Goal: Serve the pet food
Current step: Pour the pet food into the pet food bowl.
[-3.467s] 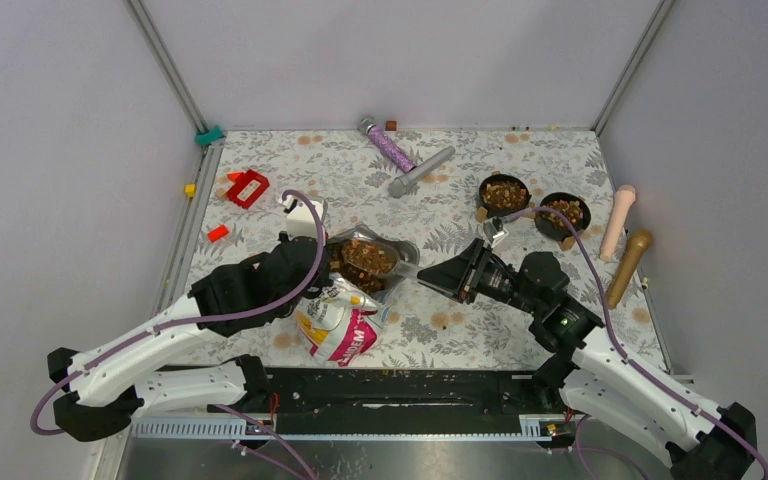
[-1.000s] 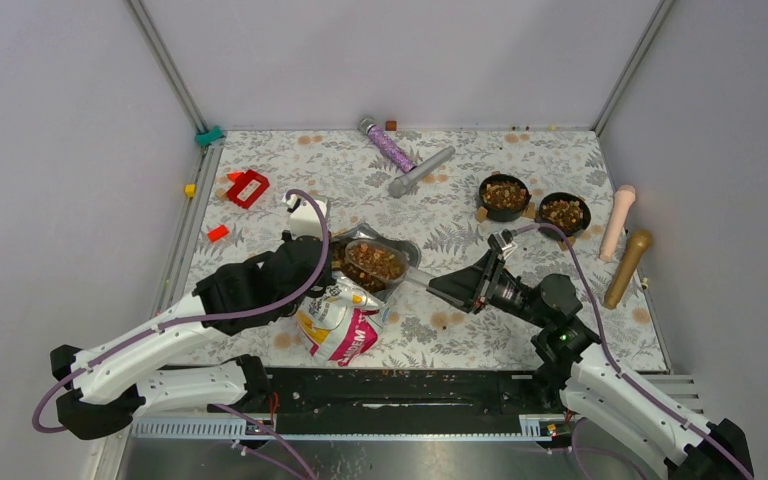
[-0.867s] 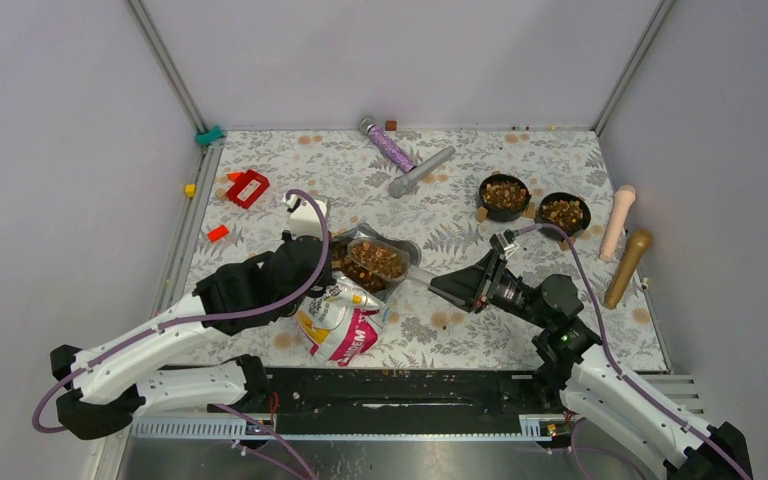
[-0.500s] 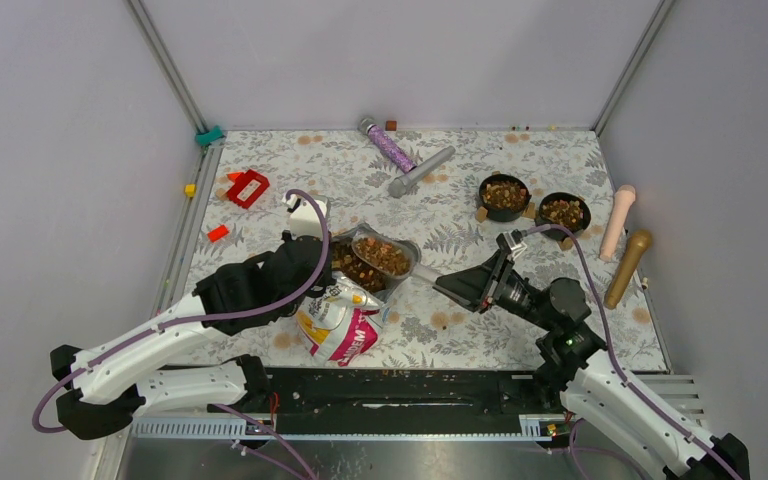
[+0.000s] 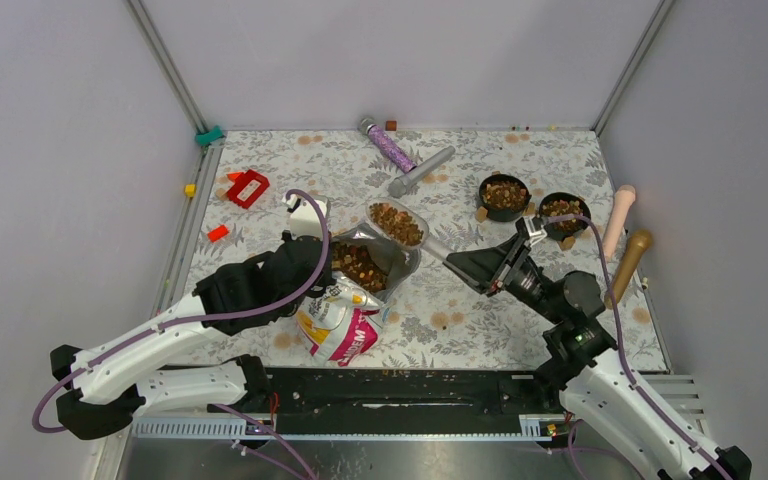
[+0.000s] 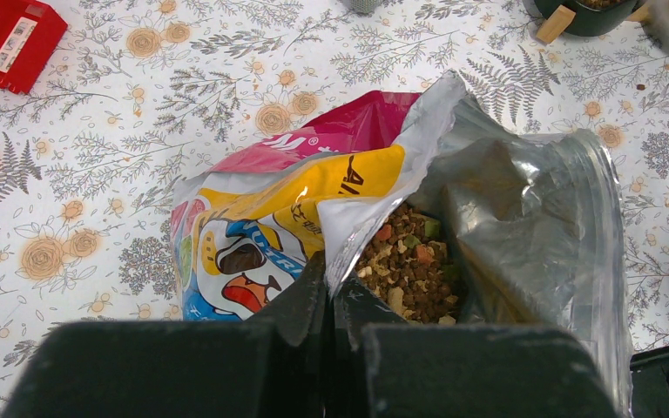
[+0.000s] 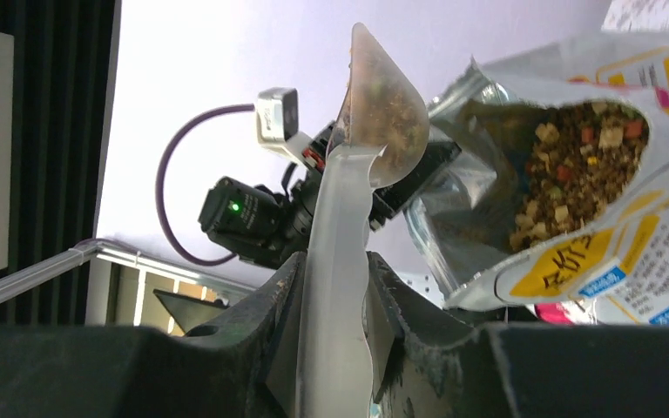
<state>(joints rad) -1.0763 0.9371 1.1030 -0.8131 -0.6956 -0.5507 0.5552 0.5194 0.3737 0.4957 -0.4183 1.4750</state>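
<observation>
Now, your left claw (image 6: 329,296) is clenched tight on the front lip of the bag (image 6: 314,178). It pinches the edge and holds the mouth wide. Inside the silver lining you can see the pet food (image 6: 405,270), little brown bits with some red and green ones mixed in. The bag stands on the table (image 5: 290,160) with its open end pointing up.

Your right claw (image 7: 331,274) is grasping the flat handle of a clear scoop (image 5: 397,224), with one finger on each side. The scoop is full of pet food and its open side faces up. It sits just past the bag's mouth, on the far side.

To the right of the scoop, two round black bowls (image 5: 504,195) stand side by side, and both have pet food in them.

Farther back on the table lie a sparkly purple tube (image 5: 390,148) and a grey tube (image 5: 421,171), close together. A red block (image 5: 248,187) sits far off on the left. A pink stick (image 5: 617,222) and a gold stick (image 5: 629,266) lie at the right edge.
</observation>
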